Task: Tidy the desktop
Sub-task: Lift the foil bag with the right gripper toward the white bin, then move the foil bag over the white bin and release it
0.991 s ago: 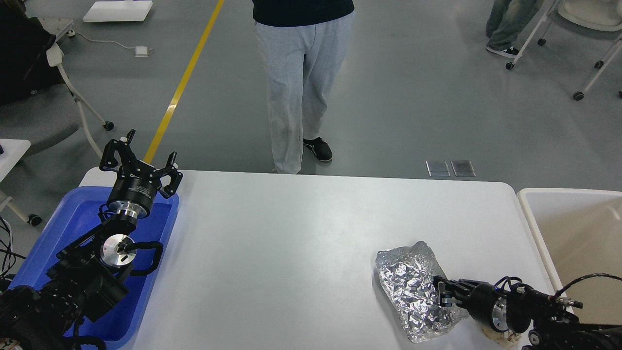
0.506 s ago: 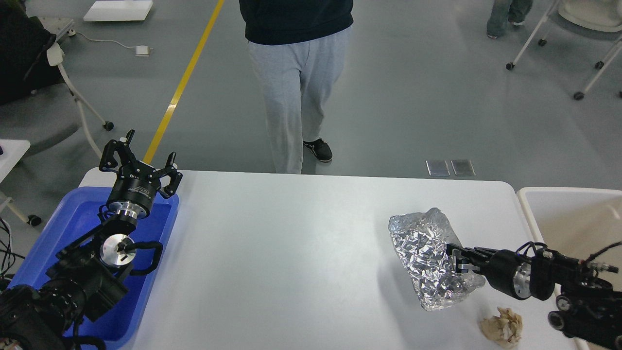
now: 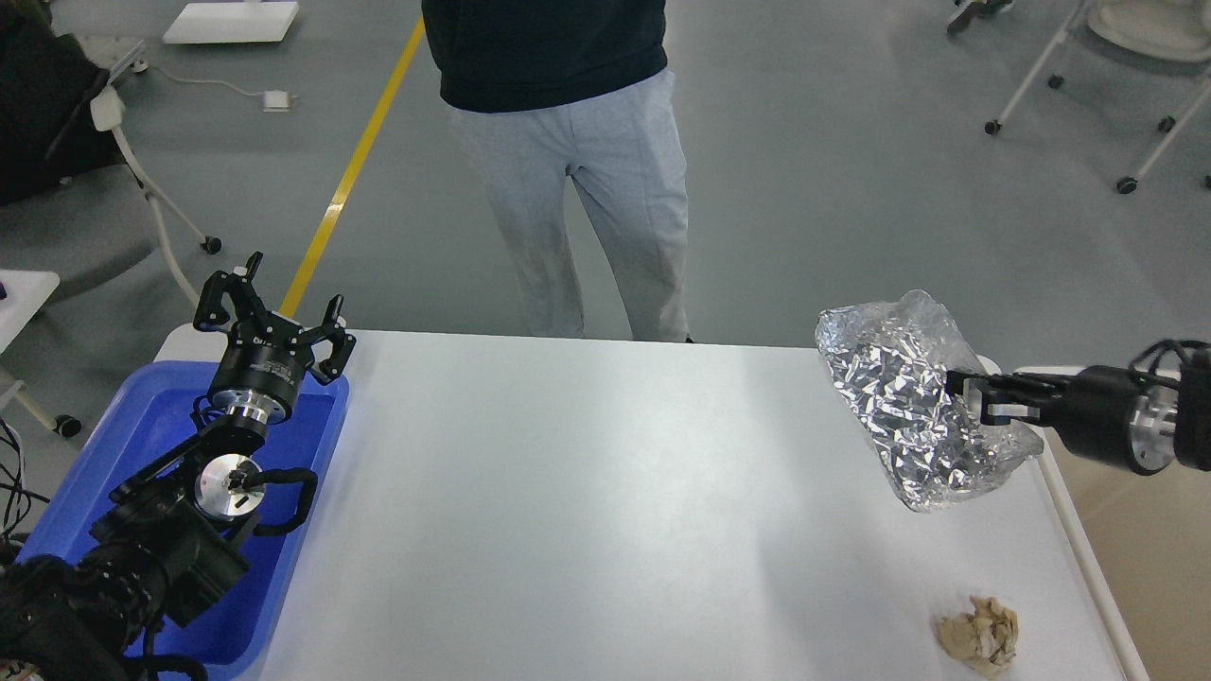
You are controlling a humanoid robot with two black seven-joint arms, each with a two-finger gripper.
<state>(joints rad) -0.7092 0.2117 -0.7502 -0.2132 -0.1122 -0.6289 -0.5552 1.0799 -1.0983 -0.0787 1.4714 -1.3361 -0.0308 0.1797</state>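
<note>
The desktop is a wide white tabletop. My right gripper is shut on a crumpled silver foil bag and holds it in the air above the table's right far corner. A crumpled beige paper ball lies on the desktop near the front right. My left gripper is open and empty, raised above the far end of the blue tray.
A white bin with a beige lining stands just right of the table. A person in grey trousers stands at the table's far edge. Chairs on castors stand at far left and far right.
My right gripper has lifted the foil bag off the desktop and carried it up and to the right, uncovering the paper ball. The person has stepped left. The left arm has not moved.
</note>
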